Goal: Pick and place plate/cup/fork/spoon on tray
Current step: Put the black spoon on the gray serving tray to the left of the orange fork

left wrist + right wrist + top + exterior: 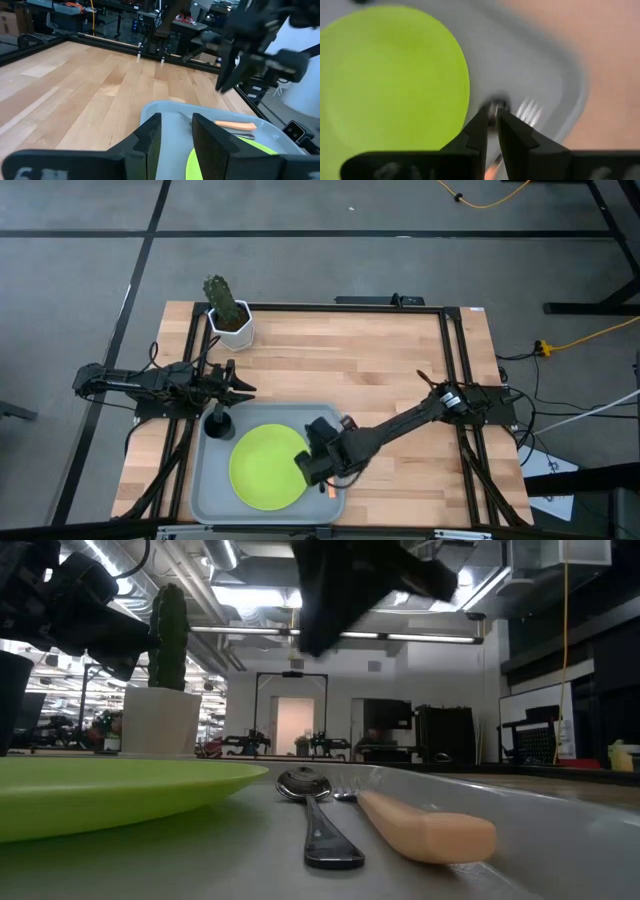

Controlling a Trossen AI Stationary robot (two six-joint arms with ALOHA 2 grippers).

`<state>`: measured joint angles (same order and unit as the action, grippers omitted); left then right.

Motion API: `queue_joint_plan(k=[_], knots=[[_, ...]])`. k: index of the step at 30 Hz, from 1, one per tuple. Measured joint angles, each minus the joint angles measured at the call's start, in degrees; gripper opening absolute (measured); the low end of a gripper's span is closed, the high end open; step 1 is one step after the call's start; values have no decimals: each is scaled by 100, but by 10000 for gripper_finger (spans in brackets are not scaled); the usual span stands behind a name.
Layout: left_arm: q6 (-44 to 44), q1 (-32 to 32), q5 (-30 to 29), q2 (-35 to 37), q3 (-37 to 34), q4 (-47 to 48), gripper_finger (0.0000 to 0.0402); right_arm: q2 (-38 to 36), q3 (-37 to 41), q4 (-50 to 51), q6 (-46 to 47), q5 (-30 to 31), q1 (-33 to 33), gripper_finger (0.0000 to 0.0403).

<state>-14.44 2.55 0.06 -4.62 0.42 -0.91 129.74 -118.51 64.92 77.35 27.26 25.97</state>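
Note:
The lime-green plate (265, 468) lies flat in the light-grey tray (205, 502). The black cup (218, 423) stands upright in the tray's far left corner. The dark spoon (320, 830) and the orange-handled fork (430, 830) lie side by side on the tray floor to the right of the plate. My right gripper (305, 465) hangs above the plate's right edge; its fingers (491, 125) are all but closed and empty, with the spoon's bowl (496, 106) and the fork's tines (530, 112) below. My left gripper (240, 388) is open and empty just beyond the cup.
A white hexagonal pot with a cactus (230, 320) stands at the table's far left corner. Bare wooden tabletop (370, 360) lies beyond and to the right of the tray. A black frame runs along the table's edges (450, 360).

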Motion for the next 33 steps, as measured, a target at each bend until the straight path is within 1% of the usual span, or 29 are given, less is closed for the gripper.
queue_joint_plan(k=[2,3,6,8,10,12,14,15,20,22,26,31,33], knots=[[0,-2,1,0,-2,0,102,-7,-98,-24,-1238,621,110,48],[-2,0,1,-2,-1,0,102,-7,-118,-74,-1858,809,168,48],[-2,0,2,0,-2,0,102,-7,-126,-413,-3601,1002,300,48],[0,0,0,-2,-1,2,102,-7,-128,-575,-4447,805,348,48],[0,-1,2,-1,-1,0,102,-7,-128,-676,-5132,252,359,48],[0,-2,0,0,-2,0,102,-7,-128,-722,-5525,-288,357,48],[0,-1,1,-2,-1,0,102,-7,-128,-720,-5699,-699,359,48],[0,-1,2,-2,-2,0,102,-7,-128,-714,-5765,-778,359,48],[-1,0,0,-1,-1,0,102,-7,-128,-691,-5770,-786,359,48],[0,0,1,-2,0,0,102,-7,-125,-690,-5607,-787,359,48],[-2,0,1,-2,0,0,102,-7,8,-692,-4916,-756,473,48],[-1,-1,0,0,-2,0,102,-7,363,-890,-4315,-749,721,49],[0,-2,1,-1,-1,0,102,-7,559,-1120,-4288,-747,805,48]])
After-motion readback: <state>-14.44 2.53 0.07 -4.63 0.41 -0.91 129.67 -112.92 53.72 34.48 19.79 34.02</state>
